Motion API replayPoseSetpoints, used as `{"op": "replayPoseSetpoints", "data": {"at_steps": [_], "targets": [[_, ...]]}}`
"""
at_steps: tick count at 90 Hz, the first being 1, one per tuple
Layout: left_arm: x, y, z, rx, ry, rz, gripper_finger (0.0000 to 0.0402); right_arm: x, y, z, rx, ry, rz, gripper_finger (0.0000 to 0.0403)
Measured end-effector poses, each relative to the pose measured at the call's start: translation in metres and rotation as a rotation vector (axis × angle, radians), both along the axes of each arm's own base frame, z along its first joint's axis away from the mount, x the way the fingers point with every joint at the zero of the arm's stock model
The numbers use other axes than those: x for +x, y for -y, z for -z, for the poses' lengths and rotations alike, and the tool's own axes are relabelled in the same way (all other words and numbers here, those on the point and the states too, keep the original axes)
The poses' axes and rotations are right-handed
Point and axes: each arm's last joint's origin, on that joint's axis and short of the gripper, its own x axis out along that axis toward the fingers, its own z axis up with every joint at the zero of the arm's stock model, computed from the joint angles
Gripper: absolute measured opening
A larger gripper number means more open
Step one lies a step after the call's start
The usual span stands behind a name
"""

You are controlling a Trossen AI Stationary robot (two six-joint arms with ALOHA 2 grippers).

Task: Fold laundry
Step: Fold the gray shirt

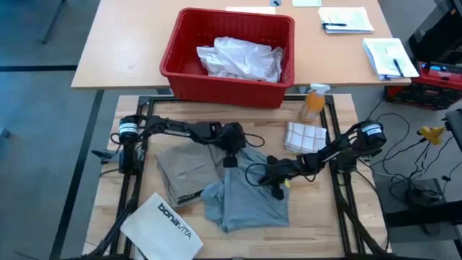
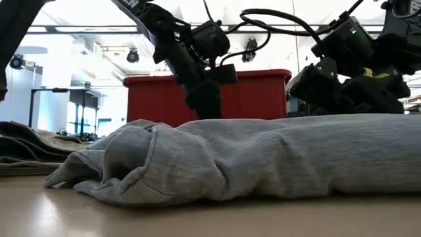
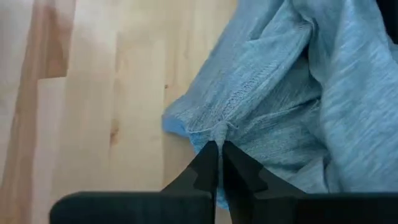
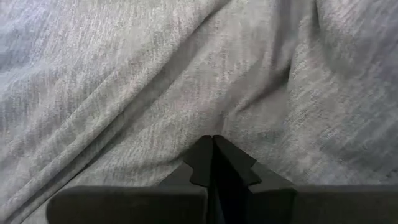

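Working from the near edge of the pale wooden surface outward, I have the stiff white bag printed "bonavita" lying at the front left corner, out of the job. Just behind it the soft grey T-shirt lies rumpled at the middle, with the folded khaki-tan garment touching its left side. My left gripper is pinched shut on a stitched hem at the shirt's far left edge, and my right gripper is clamped closed on a fold of the same cloth at its right side. I judge I'm at the spreading stage: both grips are set, the shirt not yet flat. Next I should lift and draw both arms apart evenly, keeping tension. Farther back, the red plastic basket holds the crumpled white plastic.
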Motion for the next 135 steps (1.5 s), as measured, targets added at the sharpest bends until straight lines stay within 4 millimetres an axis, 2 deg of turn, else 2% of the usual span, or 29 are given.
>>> {"op": "replayPoseSetpoints", "data": {"at_steps": [32,42,57,72,80,89,103,119,135], "targets": [[-0.002,-0.006,0.000,-0.028,-0.002,-0.005,0.0000,0.000,0.000,-0.001,0.005,0.005,0.007,0.0000],[-0.001,-0.005,0.000,-0.060,0.004,-0.003,0.0000,-0.002,0.000,-0.010,0.048,0.013,0.021,0.0000],[-0.001,-0.004,0.003,-0.123,0.010,-0.046,0.0006,-0.005,0.001,-0.033,0.172,0.053,0.079,0.0009],[0.001,-0.001,0.016,-0.231,0.039,-0.036,0.0012,-0.012,0.003,-0.055,0.188,0.119,0.102,0.0063],[-0.003,0.000,0.025,-0.273,0.051,-0.083,0.0020,-0.020,0.007,-0.065,0.139,0.120,0.205,0.0105],[-0.006,0.001,0.032,-0.313,0.052,-0.131,0.0040,-0.028,0.013,-0.067,0.066,0.087,0.326,0.0151],[-0.008,0.001,0.035,-0.323,0.055,-0.139,0.0096,-0.028,0.018,-0.056,0.059,0.026,0.321,0.0189],[-0.005,0.001,0.032,-0.329,0.083,-0.146,0.0158,-0.017,0.021,-0.046,-0.006,-0.006,0.305,0.0179],[0.001,0.000,0.025,-0.331,0.130,-0.146,0.0194,-0.004,0.024,-0.038,-0.035,-0.010,0.299,0.0120]]}}
